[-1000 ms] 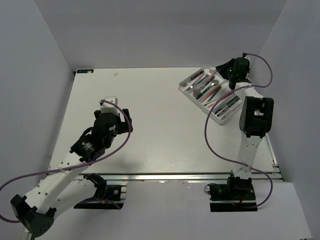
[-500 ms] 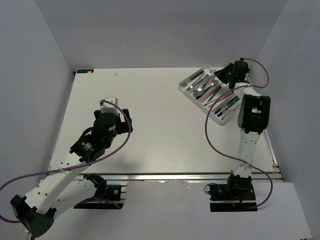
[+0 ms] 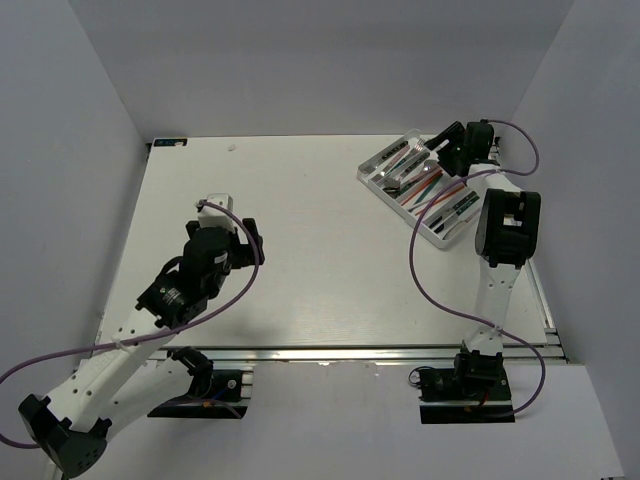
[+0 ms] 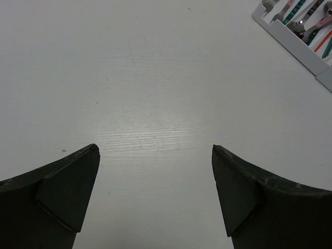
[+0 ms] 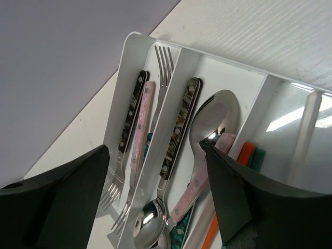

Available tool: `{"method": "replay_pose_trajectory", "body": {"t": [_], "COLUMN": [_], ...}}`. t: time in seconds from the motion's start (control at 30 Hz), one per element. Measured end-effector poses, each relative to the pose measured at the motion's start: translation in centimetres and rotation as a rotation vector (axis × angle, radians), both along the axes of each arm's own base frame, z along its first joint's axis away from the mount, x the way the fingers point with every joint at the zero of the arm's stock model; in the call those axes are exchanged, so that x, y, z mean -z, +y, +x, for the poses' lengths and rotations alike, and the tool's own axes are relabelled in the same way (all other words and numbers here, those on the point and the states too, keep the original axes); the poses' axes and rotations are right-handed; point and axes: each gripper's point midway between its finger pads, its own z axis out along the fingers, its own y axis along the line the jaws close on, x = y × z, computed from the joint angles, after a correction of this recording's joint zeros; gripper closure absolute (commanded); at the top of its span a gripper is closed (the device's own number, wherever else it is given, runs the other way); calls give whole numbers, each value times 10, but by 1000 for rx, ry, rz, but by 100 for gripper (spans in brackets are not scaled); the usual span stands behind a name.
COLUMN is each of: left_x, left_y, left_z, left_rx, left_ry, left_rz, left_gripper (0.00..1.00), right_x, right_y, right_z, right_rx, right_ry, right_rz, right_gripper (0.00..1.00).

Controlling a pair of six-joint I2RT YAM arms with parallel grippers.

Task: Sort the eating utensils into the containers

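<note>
The clear white divided tray (image 3: 367,172) sits at the back right of the table. In the right wrist view its rim (image 5: 207,54) frames the eating utensils. Dark- and pink-handled forks (image 5: 136,111) lie in one compartment. Beside them lie a dark-handled spoon (image 5: 179,129) and a pink-handled spoon (image 5: 212,116), with orange and teal handles (image 5: 249,153) further right. My right gripper (image 3: 447,150) (image 5: 154,147) hangs open just above the tray, holding nothing. My left gripper (image 3: 235,225) (image 4: 155,171) is wide open over bare table at the left. The tray's corner (image 4: 306,49) shows far off in its view.
Grey walls enclose the white table (image 3: 300,220) on the left, back and right. The back wall rises close behind the tray. The right arm's purple cable (image 3: 415,260) loops over the table in front of the tray.
My right gripper has gone from shut to open and moved lower over the tray's far end. The left arm has hardly moved.
</note>
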Motion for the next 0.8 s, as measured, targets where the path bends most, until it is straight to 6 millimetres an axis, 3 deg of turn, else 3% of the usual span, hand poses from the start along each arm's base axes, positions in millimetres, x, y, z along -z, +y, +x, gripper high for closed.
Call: {"method": "replay_pose_trajectory", "body": {"t": [0.1, 0.2, 0.23, 0.33, 0.43, 0.5, 0.6, 0.7, 0.8], "left_x": [-3, -4, -2, -1, -5, -11, -23, -32, -44], "left_y": [5, 13, 17, 29, 46, 58, 75, 88, 101], "left_z": [0, 0, 0, 3, 7, 10, 12, 10, 7], "left_rx": [-22, -70, -93, -162, -261, -334, -433, -497, -560], "left_ry": [-13, -17, -15, -12, -11, -17, -39, -57, -74], "left_rz": [-3, 3, 7, 9, 11, 14, 20, 45, 88], "left_gripper": [2, 2, 2, 2, 2, 2, 2, 2, 2], "right_x": [-5, -27, -38, -85, -139, -175, -212, -220, -221], "right_y": [-5, -10, -10, -13, -8, 5, 43, 92, 91], "right_z": [-1, -2, -3, -13, -40, -76, -155, -247, -301], "right_rx": [16, 29, 27, 25, 16, 3, -49, -213, -271], "right_ry": [19, 22, 18, -23, -64, -105, -200, -314, -379], "right_rz": [-27, -70, -91, -173, -278, -363, -491, -554, -564], "right_gripper": [18, 15, 11, 11, 11, 11, 11, 11, 11]}}
